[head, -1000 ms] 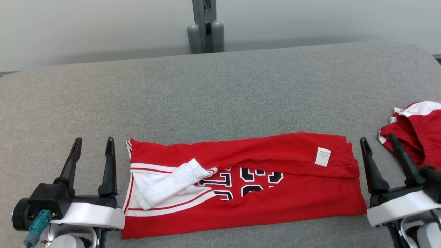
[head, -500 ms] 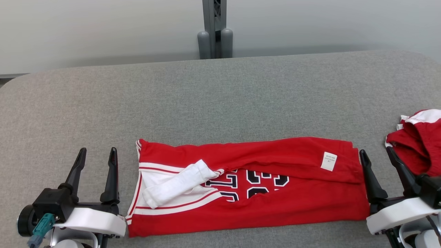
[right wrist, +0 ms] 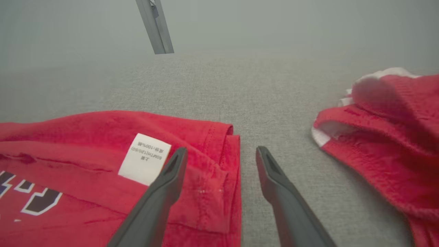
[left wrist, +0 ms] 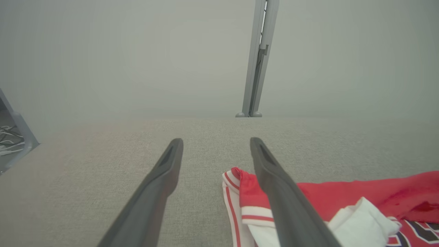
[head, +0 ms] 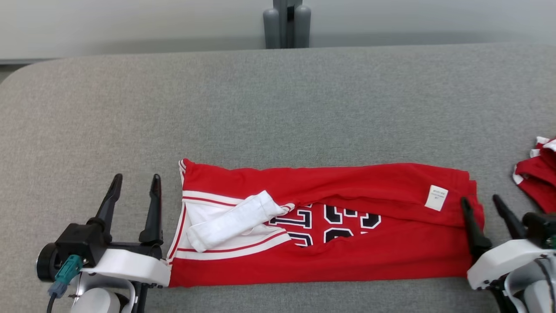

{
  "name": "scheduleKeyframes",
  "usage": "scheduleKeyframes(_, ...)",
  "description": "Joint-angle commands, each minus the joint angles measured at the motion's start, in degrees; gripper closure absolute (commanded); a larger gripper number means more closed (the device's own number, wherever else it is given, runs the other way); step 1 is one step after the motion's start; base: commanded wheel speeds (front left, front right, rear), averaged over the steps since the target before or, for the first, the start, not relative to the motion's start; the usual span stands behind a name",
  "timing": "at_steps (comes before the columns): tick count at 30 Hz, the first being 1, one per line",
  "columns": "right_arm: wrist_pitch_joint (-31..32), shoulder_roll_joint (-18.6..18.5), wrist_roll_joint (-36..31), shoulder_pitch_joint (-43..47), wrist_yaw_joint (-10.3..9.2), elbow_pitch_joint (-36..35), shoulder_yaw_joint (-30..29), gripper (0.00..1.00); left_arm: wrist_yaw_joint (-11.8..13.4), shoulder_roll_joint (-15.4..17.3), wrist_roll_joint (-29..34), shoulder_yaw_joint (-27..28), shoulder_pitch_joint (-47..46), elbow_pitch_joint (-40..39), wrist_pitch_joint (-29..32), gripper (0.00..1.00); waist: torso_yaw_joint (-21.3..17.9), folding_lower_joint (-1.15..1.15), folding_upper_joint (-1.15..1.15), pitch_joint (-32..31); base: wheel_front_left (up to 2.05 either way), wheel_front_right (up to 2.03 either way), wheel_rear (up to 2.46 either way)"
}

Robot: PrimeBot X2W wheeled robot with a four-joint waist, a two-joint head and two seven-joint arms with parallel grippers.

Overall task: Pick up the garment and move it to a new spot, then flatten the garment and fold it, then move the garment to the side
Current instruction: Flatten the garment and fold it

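While you are holding both claws spread wide with nothing between the fingers, the red jersey is lying near the front of the grey desk, stretched left to right as a long band. Its upper flap is folding down over the black and white lettering, hiding part of it. A white strap is lying crumpled across the white-trimmed left end. A small white label is sitting on the flap near the right end.

Your left claw is sitting just beside the jersey's left edge, fingers pointing away from you. In the left wrist view that claw is framing bare desk, with its right finger crossing over the striped corner of the jersey.

Your right claw is sitting at the jersey's right end. In the right wrist view this claw is straddling the hem: one finger is lying over the red cloth just beside the label, the other over bare desk. Can't tell if either finger is touching the fabric.

A second red garment with white trim is bunching at the desk's right edge, apart from the jersey; it is also showing in the right wrist view. A grey post is standing behind the desk.
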Motion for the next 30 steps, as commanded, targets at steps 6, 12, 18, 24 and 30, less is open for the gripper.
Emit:
scheduleKeyframes(6, 1.0, 1.4, 2.7, -1.2, -0.01, 6.4, 3.5, 0.00, -1.1, -0.7, -0.6, 0.0, -2.2, 1.8, -0.2, 0.00, 1.1, 0.00, 0.00, 2.0, 0.00, 0.00, 0.00)
scheduleKeyframes(12, 3.1, 3.7, 3.9, 1.1, 0.06, 7.8, 6.0, 0.00, -1.3, -0.7, -0.5, 0.0, -2.9, 2.6, -0.2, 0.00, 0.8, 0.00, 0.00, 2.1, 0.00, 0.00, 0.00)
scheduleKeyframes(18, 5.7, 4.0, 4.0, 2.7, 0.12, 6.3, 6.5, 1.00, -1.3, -0.5, -0.6, -0.2, -2.9, 2.9, -0.2, 0.00, 0.1, 0.00, 0.00, 2.3, 0.00, 0.00, 0.00)
scheduleKeyframes(24, 7.0, 1.2, 4.4, 0.6, -0.17, 0.0, 3.7, 1.00, -0.8, -0.2, -0.6, 0.2, -3.4, 2.4, -0.2, 0.00, -1.7, 0.00, 0.00, 3.2, 0.00, 0.00, 0.00)
scheduleKeyframes(30, 10.4, -3.3, 4.4, 1.2, -0.15, -6.7, -0.9, 1.00, -0.8, -0.1, -0.8, 0.1, -3.8, 2.2, -0.1, 0.00, -2.9, 0.00, 0.00, 3.4, 0.00, 0.00, 0.00)
